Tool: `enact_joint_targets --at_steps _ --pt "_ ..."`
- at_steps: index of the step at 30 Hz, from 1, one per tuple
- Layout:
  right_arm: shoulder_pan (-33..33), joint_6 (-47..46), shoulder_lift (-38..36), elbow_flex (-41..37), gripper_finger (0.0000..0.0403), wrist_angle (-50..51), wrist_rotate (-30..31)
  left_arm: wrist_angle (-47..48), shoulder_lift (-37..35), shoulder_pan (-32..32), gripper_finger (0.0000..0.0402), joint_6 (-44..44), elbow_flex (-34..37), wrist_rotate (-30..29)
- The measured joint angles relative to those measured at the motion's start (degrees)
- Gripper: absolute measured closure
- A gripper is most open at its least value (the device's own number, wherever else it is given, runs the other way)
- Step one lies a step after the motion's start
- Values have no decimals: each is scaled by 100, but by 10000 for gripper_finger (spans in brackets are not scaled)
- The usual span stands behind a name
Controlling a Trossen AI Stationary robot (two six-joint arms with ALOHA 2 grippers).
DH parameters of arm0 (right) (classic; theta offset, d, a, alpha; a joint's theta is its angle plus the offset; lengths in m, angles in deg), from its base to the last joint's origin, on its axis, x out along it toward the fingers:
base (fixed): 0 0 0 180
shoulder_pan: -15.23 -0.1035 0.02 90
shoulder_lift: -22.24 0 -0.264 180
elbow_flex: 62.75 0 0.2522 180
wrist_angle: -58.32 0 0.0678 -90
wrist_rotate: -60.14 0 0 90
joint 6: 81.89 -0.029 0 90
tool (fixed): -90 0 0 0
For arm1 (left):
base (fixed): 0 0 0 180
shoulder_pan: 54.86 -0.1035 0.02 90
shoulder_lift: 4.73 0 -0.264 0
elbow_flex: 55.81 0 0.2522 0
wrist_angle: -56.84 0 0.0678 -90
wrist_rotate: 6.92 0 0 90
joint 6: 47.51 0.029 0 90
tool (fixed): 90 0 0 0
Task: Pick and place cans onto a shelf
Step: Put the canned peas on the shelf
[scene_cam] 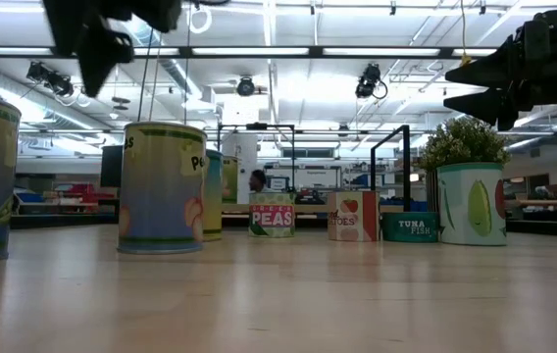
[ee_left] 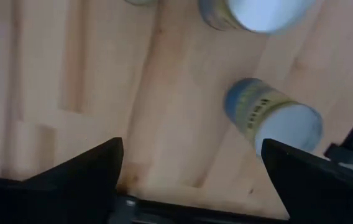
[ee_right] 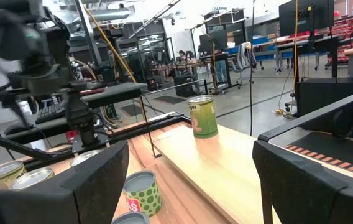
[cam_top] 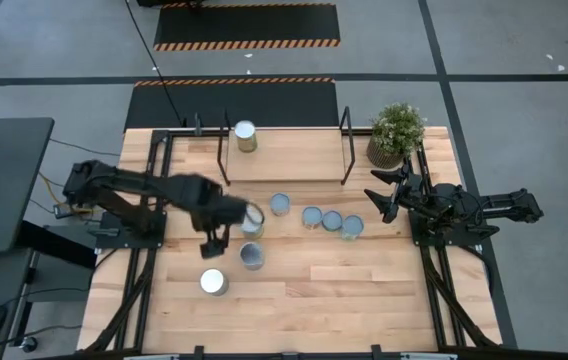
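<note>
1. My left gripper point(cam_top: 211, 243) hangs with its fingers spread and nothing between them, just at nine o'clock of a can point(cam_top: 253, 220).
2. That can is rigid, smooth and likely slippery; I'd clamp its side wall at mid-height.
3. My right gripper point(cam_top: 382, 192), likewise spread and empty, waits at the table's three o'clock; one can point(cam_top: 245, 136) stands on the shelf point(cam_top: 294, 155).

One can point(cam_top: 245, 136) on shelf point(cam_top: 294, 155), others point(cam_top: 330, 220) before it.
</note>
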State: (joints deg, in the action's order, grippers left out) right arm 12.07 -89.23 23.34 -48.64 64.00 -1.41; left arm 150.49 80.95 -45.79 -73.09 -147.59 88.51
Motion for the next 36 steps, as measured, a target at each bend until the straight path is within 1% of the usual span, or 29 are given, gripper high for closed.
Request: enact_joint_targets --at_steps 3,5,7,9,11,14,16,20,22,25,29,33,36 --pt "2 -1 0 -1 53 0 0 -156 26 512 14 -515 56 -300" --pt "2 -1 1 -1 53 0 0 -281 57 819 14 -730 167 -376" --pt "0 -1 2 1 53 0 2 -402 56 1087 14 -1000 202 -309" --pt "0 -1 2 -1 53 0 0 -713 59 1290 14 -1313 231 -83" --pt "1 0 0 0 53 -1 0 -936 66 1512 14 -1629 236 -30" --pt "2 -1 0 -1 53 0 0 -892 59 1927 14 -1934 277 -104" --pt "0 -1 0 -1 53 0 0 -868 59 2200 14 -2196 438 -138" --pt "2 1 0 -1 53 0 0 -775 59 2789 14 -2970 745 61" --pt "2 1 2 -1 53 0 2 -906 59 3060 14 -3183 932 59" --pt "2 -1 2 -1 53 0 0 -1377 59 3353 14 -3250 1272 -129" --pt "2 1 2 -1 53 0 0 -1957 59 3602 14 -2930 1727 -433" --pt "0 0 0 0 53 0 0 -2210 59 3615 14 -2894 2084 -578" --pt "2 0 2 -1 53 0 2 -2543 59 3608 14 -2864 2289 -826"
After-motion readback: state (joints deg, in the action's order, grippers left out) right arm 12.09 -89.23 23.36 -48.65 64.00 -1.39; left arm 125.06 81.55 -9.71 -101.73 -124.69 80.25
